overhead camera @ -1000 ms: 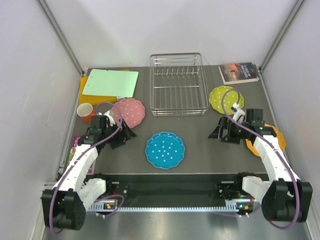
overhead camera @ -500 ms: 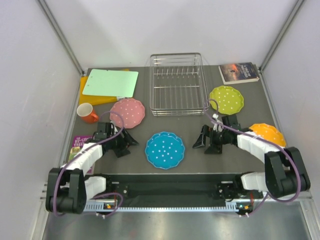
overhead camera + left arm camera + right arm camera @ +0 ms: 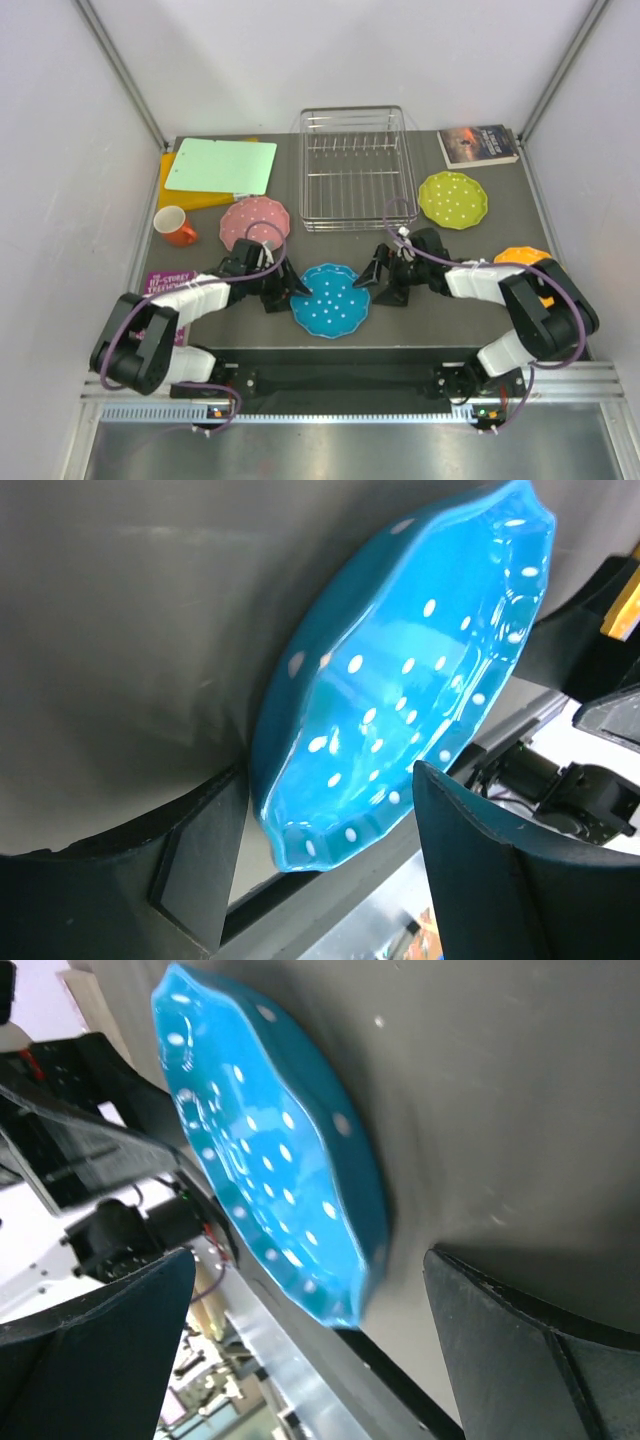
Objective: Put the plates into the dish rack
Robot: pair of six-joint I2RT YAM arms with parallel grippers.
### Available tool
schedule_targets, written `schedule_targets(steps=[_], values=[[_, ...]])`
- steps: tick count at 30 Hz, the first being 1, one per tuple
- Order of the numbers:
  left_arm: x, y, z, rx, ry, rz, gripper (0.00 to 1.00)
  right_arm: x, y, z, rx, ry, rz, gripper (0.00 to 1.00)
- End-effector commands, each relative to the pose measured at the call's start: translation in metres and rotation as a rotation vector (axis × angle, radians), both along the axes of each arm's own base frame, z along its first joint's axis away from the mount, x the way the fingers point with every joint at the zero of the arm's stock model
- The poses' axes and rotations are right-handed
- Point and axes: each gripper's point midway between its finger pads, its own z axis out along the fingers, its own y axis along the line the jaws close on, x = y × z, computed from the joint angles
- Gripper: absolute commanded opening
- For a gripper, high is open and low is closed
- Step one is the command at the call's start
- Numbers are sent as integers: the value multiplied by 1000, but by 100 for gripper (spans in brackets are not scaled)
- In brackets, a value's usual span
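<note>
The left gripper [image 3: 283,284] is being held low against the dark grey table [image 3: 330,250], its jaws spread and straddling the left rim of the blue scalloped plate with white dots [image 3: 330,300]. The rim is being flanked rather than clamped, and nothing is being gripped yet. The right gripper [image 3: 380,278] is being kept fully spread at the opposite, right rim of the same plate, also holding nothing. This two-sided placement is probably being used so that the flat plate is being braced by one arm while its thin edge is being taken by the other. The pink dotted plate [image 3: 253,222], the yellow-green dotted plate [image 3: 453,199] and the orange dotted plate [image 3: 525,258] are lying flat on the table, well apart. The silver wire dish rack [image 3: 358,222] is standing at the far middle, with no plate between its prongs. Compared with a second ago, both arms are being drawn inward: the left from beside the pink plate, the right from over the orange one, while the plates are lying unmoved.
</note>
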Motion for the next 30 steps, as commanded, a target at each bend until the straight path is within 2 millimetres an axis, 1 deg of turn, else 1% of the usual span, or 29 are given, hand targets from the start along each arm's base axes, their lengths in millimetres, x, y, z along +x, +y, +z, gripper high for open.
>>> schedule_targets(steps=[1,3,5,6,7,9,10,11,13,15,16,18,19,20,21,22,23,24,25,26,27,28,30], values=[[3,-14,-11,23,31,-13,71,9,-1,-33,-129,48,-111,100],[7,-25,-9,8,27,-26,70,-1,-2,-39,-157,82,-108,100],[4,-34,-8,1,29,-47,70,-8,-6,-45,-171,103,-119,100],[5,-37,-9,1,32,-52,70,-15,-9,-49,-177,123,-126,100],[3,-41,-8,-3,32,-65,70,-17,-9,-50,-174,129,-128,100],[1,-45,-9,1,35,-78,70,-17,-5,-50,-137,136,-136,100],[-1,-47,-10,6,31,-92,70,-18,0,-45,-95,138,-124,100],[-3,-48,-11,10,29,-102,70,-11,9,-39,-43,120,-127,100],[-5,-52,-13,24,29,-123,70,-5,18,-34,-7,98,-120,98],[-6,-54,-14,27,34,-134,69,0,22,-31,6,65,-112,94],[-5,-55,-15,27,36,-135,69,2,22,-32,-10,48,-109,89],[-6,-55,-16,29,40,-136,69,1,19,-32,-28,13,-97,85],[-6,-55,-16,29,43,-139,69,0,16,-34,-40,12,-100,78],[-6,-55,-15,32,40,-138,69,-1,15,-30,-41,-15,-92,74],[-7,-54,-15,36,37,-141,69,-5,11,-31,-53,-19,-87,70],[-7,-53,-16,40,34,-145,69,-5,8,-32,-68,-30,-91,61],[-7,-52,-15,43,28,-148,69,-5,6,-26,-64,-67,-81,56],[-6,-50,-15,51,10,-150,69,-5,2,-28,-87,-81,-83,41],[-7,-49,-16,58,8,-153,69,-3,1,-19,-85,-132,-69,33],[-7,-47,-16,68,0,-151,69,-3,-1,-17,-89,-153,-64,23],[-7,-45,-16,75,-15,-162,70,-3,-3,-14,-97,-175,-58,12],[-8,-43,-17,84,-21,-168,70,-2,-4,-5,-96,-224,-44,0],[-8,-38,-16,107,-66,-193,71,-3,-4,7,-78,-281,-15,0]])
